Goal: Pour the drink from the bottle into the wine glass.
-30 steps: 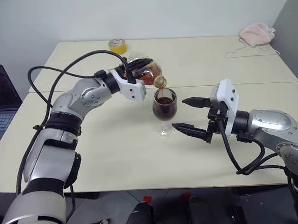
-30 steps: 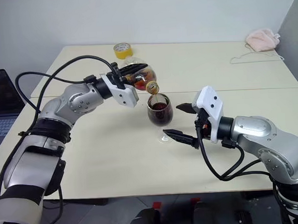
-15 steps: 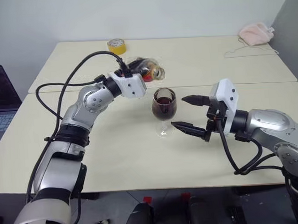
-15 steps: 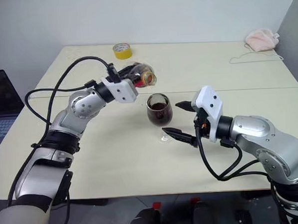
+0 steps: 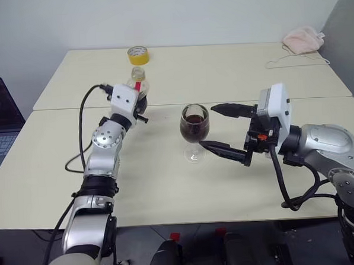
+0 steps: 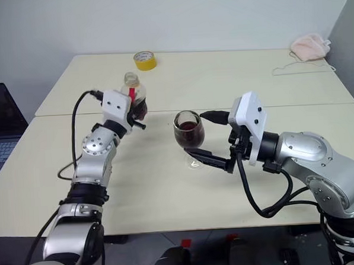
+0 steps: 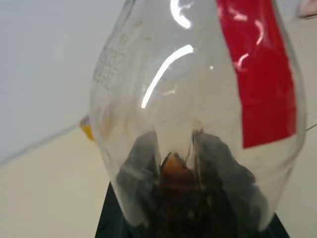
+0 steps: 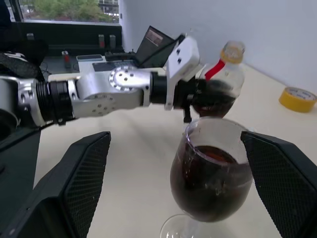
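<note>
**Pale desk, bottle upright, glass part full**

Cream desk (image 5: 168,186) against a plain wall. Left pincer (image 6: 134,108) is clamped around the lower body of the bottle (image 6: 132,93), holding it upright, well left of the wine glass (image 5: 195,128). That glass stands mid-desk, dark drink (image 5: 195,124) filling part of its bowl. Right pincer (image 5: 221,130) sits spread wide, both fingertips just right of the glass, not touching. Yellow tape roll (image 5: 138,54) lies farther back.

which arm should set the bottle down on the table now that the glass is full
Left. The left gripper is shut on the bottle, held upright beside the wine glass; the right gripper is open just right of the glass.
</note>
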Robot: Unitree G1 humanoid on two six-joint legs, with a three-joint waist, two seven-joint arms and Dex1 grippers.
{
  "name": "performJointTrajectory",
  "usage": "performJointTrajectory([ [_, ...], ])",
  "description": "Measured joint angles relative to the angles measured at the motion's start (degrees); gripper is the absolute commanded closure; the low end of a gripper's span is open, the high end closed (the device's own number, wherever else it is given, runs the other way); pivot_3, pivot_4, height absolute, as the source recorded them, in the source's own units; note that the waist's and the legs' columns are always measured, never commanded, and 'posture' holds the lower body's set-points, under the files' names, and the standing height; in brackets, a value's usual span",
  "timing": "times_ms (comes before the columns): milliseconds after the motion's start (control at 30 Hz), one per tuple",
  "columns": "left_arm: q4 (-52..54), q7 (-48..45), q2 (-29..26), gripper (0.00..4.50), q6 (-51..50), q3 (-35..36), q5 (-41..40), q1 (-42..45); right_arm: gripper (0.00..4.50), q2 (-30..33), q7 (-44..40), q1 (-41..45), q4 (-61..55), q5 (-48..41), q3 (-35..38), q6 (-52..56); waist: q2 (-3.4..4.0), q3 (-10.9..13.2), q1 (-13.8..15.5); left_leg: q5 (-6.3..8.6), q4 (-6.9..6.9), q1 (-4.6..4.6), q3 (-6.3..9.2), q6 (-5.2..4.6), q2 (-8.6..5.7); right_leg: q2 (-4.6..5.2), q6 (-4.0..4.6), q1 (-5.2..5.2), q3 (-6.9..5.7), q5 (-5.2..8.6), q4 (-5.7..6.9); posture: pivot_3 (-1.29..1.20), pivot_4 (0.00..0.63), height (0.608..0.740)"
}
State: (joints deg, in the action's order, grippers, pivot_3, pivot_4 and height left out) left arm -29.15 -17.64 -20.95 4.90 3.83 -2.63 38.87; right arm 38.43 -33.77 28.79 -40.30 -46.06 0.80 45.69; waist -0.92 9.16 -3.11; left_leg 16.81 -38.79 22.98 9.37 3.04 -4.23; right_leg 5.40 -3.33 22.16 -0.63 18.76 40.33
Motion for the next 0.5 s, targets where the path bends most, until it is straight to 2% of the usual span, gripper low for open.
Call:
performJointTrajectory([
  [267,-5.3,4.9,3.0,3.65,-2.0,7.6,-5.2,-0.5,0.0,0.9,-1.0,1.7,0.7,-1.5,0.1,1.1,-0.07,-0.1,0.1,0.0,0.01,-0.01,-0.04,0.0,-0.01,0.03,0.0,0.0,0.01,0.0,0.01,0.0,0.15,0.74],
  [500,-13.4,6.8,3.6,3.65,1.3,9.3,-5.5,1.4,0.0,1.3,-1.4,2.0,2.0,-1.5,0.1,1.1,-0.11,-0.1,0.3,0.0,0.01,0.0,-0.05,0.0,-0.02,0.09,0.0,-0.01,0.0,0.0,0.01,0.0,0.15,0.74],
])
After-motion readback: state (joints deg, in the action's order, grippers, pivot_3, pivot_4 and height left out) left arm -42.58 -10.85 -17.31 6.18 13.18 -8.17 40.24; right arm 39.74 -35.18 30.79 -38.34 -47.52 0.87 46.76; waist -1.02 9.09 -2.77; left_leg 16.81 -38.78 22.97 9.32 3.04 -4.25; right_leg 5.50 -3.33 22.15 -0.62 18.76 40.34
